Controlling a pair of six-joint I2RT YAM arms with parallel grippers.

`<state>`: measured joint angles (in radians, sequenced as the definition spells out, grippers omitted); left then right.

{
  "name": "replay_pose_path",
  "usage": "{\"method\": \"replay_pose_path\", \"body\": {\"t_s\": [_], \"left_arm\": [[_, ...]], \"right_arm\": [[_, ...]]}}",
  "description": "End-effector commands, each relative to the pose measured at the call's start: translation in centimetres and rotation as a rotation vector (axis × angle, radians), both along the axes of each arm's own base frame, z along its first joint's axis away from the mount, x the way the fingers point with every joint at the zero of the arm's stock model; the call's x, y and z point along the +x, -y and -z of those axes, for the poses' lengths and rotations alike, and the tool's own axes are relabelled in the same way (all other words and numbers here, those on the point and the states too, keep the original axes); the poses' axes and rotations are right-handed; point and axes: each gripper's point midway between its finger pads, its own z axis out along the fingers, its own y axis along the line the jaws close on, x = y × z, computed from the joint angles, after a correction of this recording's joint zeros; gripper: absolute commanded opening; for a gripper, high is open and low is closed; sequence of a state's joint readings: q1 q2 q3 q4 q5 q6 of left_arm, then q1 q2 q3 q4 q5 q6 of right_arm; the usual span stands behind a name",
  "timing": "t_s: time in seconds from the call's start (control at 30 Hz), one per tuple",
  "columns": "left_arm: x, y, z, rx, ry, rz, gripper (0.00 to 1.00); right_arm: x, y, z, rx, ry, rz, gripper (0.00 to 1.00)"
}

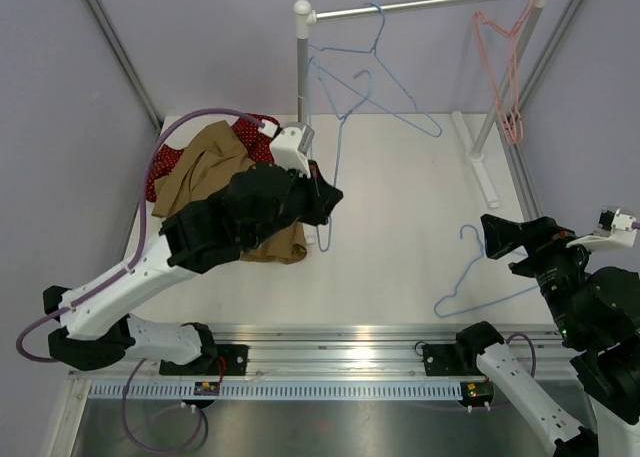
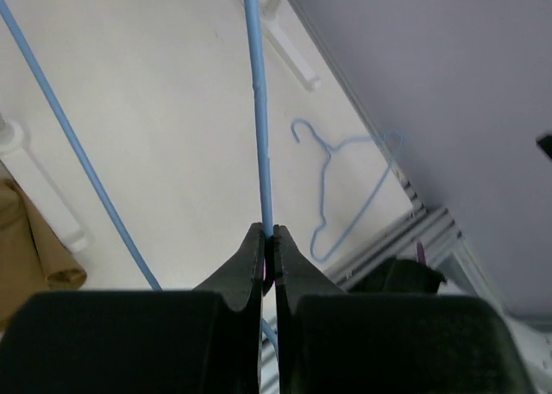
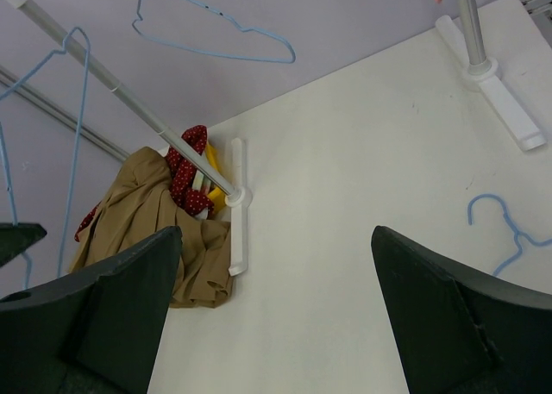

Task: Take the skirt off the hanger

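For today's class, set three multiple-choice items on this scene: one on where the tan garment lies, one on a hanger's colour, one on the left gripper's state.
1. Where does the tan garment lie?
A. Folded on a chair
B. In a heap on the table, by the rack's left post
C. Inside a basket

2. What colour is the hanger at the right end of the rail?
A. Pink
B. Green
C. Black

3. The left gripper is:
A. wide open with nothing between its fingers
B. shut on a blue hanger
C. shut on a fold of cloth

Answers:
1 B: the top view shows the heap on the tabletop, next to the post's foot.
2 A: its wire is plainly pink against the wall.
3 B: the left wrist view shows both fingers pinched together on the blue wire.
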<state>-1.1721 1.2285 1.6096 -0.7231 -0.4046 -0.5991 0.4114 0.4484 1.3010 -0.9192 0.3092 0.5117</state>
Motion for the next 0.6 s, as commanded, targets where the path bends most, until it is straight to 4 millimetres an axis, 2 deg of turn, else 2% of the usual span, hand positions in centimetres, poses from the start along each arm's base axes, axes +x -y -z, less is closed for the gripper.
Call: {"method": "replay_pose_path", "body": {"t_s": [0.0, 0.1, 0.13, 0.17, 0.3, 0.4, 0.43, 0.5, 0.57], "left_arm": [[3.5, 1.6, -4.4, -0.196, 0.077, 0.021, 0.00], [6.3, 3.0, -5.6, -0.308, 0.096, 0.050, 0.00], [6.9, 3.4, -6.6, -0.346, 0.114, 0.060, 0.00], [8.1, 4.0, -6.7, -0.354, 0.110, 0.058, 0.00], [10.9, 5.2, -8.5, -0.387, 0.128, 0.036, 0.00], [12.1, 6.8, -9.5, -0.452, 0.105, 0.089, 0.00], [12.0, 7.3, -10.2, -0.485, 0.100, 0.109, 0.00], [11.7, 8.6, -10.2, -0.506, 0.080, 0.155, 0.00], [12.0, 8.9, -10.5, -0.529, 0.085, 0.143, 0.00]], "right_arm": [[0.5, -0.1, -0.4, -0.001, 0.015, 0.004, 0.99], [0.3, -0.1, -0.2, -0.001, 0.014, 0.004, 0.99], [0.3, 0.0, -0.1, -0.005, 0.013, 0.003, 0.99], [0.3, 0.0, -0.1, -0.006, 0.010, 0.005, 0.99], [0.0, 0.2, 0.1, -0.013, 0.006, 0.008, 0.99], [-0.3, 0.4, 0.2, -0.013, 0.009, 0.009, 0.99], [-0.3, 0.4, 0.5, -0.015, 0.002, 0.009, 0.99], [-0.4, 0.5, 0.8, -0.019, -0.003, 0.015, 0.99], [-0.4, 0.6, 1.0, -0.021, -0.004, 0.017, 0.99]]}}
